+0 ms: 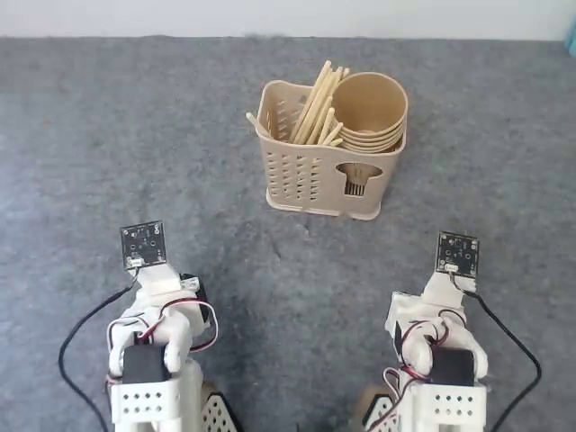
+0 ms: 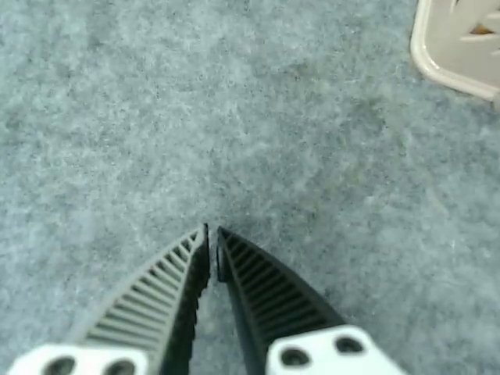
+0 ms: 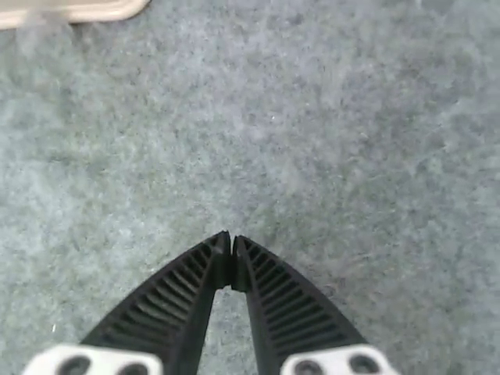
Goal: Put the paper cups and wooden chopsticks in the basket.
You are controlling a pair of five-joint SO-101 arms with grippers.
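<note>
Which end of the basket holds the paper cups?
The end of the basket on the right arm's side: the paper cups sit nested there; the wooden chopsticks lean at the other end.

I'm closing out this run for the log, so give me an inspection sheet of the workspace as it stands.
Surface: grey mat, flat.
Job's things: paper cups stacked inside the basket; chopsticks leaning beside them in the same basket.
Clutter: nothing seen.
Grippers: left gripper and right gripper both shut, empty, over bare mat, apart from the basket.
Cables: left cable and right cable, black, loop off the arms, away from the basket.
Surroundings: pale strip beyond the mat's far edge.
</note>
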